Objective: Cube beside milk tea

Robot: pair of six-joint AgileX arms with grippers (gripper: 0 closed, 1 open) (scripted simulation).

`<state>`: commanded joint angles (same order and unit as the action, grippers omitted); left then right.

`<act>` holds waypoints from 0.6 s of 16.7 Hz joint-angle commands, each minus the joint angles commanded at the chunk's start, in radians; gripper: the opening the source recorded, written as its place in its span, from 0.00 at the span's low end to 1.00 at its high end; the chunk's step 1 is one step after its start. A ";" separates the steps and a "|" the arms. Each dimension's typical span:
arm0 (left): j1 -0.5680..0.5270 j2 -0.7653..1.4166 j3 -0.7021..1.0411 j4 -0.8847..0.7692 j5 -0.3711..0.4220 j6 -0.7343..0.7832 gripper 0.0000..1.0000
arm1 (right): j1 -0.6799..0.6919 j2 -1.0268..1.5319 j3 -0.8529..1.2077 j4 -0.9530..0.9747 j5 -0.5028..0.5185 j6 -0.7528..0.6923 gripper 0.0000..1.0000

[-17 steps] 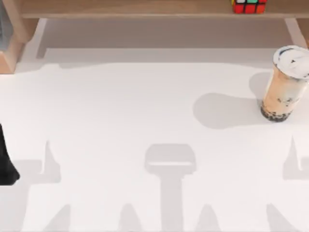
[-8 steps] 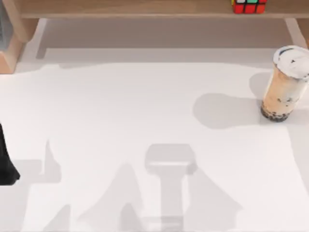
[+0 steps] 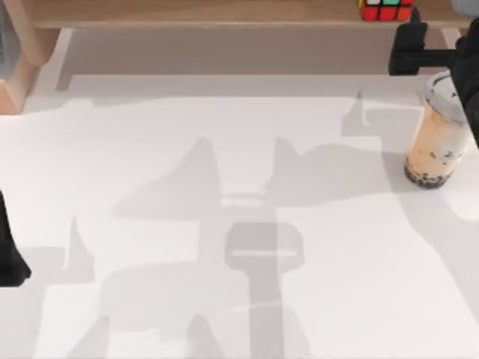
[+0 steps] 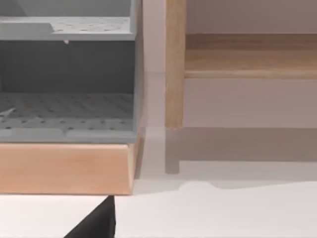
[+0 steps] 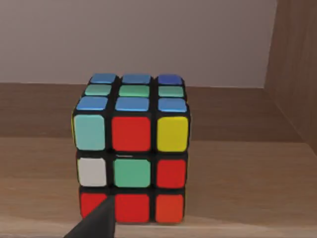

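Cube [image 3: 386, 10] sits on the wooden shelf [image 3: 224, 13] at the back right of the table [image 3: 224, 187], and you can see a dark fingertip [image 5: 96, 223] low in front of its red bottom row in the right wrist view, though whether those fingers are open or closed cannot be told. Your right gripper [image 3: 410, 46] hovers just in front of the shelf, above the milk tea [image 3: 438, 138] standing on the table's right side. Your left arm [image 3: 9, 247] rests parked at the table's left edge.
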<state>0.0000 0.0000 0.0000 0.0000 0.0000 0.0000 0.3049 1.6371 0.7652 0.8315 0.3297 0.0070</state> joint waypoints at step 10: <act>0.000 0.000 0.000 0.000 0.000 0.000 1.00 | 0.067 0.355 0.185 0.204 0.075 0.008 1.00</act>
<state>0.0000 0.0000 0.0000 0.0000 0.0000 0.0000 0.3723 1.9916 0.9505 1.0351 0.4047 0.0155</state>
